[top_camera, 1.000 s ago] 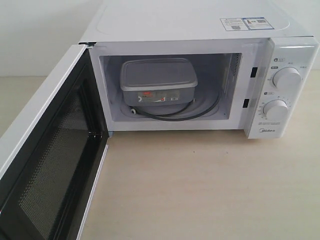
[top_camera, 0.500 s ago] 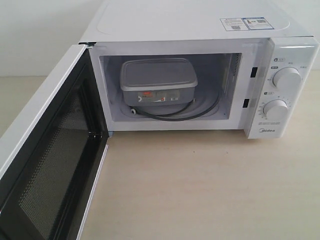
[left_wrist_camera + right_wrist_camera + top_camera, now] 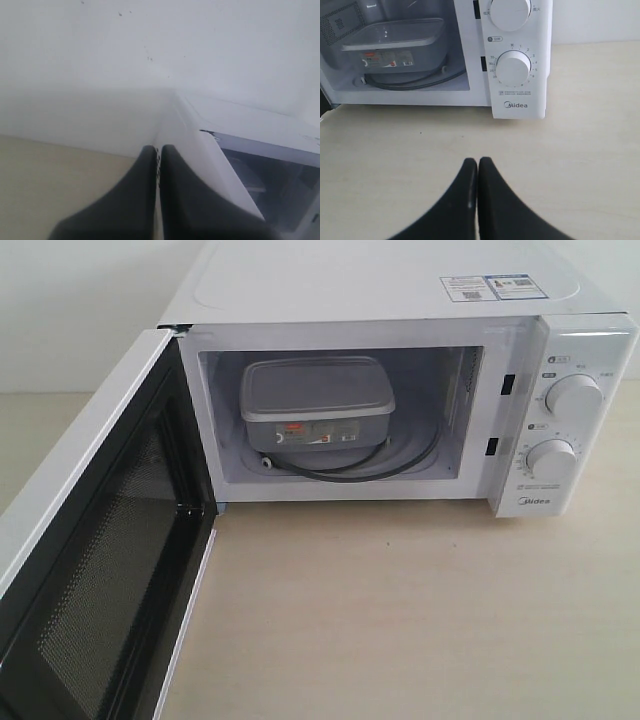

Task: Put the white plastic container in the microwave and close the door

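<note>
The white plastic container [image 3: 316,400] sits inside the microwave [image 3: 380,285], on the turntable [image 3: 408,456] toward the hinge side, so loading looks done. The door [image 3: 90,570] stands wide open. My left gripper [image 3: 158,156], fingers pressed together on nothing, is near the door's outer face. I judge that suits a blunt push to swing it shut. The right gripper [image 3: 478,170], likewise closed and empty, hovers over the table [image 3: 590,150] before the control panel [image 3: 542,75], probably outside the door's arc.
</note>
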### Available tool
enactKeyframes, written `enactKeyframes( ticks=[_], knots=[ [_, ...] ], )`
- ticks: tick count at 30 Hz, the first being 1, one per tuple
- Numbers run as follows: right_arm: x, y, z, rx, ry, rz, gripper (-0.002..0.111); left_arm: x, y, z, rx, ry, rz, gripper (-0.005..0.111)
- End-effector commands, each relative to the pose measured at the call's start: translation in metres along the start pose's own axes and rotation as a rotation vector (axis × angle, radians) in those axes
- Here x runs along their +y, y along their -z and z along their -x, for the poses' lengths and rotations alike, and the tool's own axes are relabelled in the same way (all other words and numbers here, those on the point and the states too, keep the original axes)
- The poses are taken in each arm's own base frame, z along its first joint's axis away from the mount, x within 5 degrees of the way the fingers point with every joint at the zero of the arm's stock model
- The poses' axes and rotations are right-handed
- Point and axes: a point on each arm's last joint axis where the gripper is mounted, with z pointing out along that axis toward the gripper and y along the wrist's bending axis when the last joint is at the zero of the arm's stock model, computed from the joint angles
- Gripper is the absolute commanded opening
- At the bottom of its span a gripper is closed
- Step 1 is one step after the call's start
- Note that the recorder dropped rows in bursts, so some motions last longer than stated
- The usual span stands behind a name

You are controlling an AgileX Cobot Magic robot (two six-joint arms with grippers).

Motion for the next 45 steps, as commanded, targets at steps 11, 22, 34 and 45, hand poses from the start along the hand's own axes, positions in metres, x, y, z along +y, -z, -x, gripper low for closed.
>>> enactKeyframes(
  ticks=[11,22,34,45],
  knots=[
    [0.000,0.000,0.001,-0.008,0.010,-0.006,0.000,-0.026,-0.032,0.040,0.567,-0.191,-0.096,0.004],
    [0.000,0.000,0.001,-0.008,0.010,-0.006,0.000,-0.027,-0.106,0.026,0.908,-0.449,-0.294,0.004],
    [-0.001,0.000,0.000,-0.003,0.010,-0.007,0.000,-0.033,-0.132,-0.004,0.986,-0.570,-0.566,0.004],
    [-0.001,0.000,0.000,-0.003,0.010,-0.007,0.000,-0.074,-0.144,-0.020,0.883,-0.507,-0.802,0.004]
  ],
)
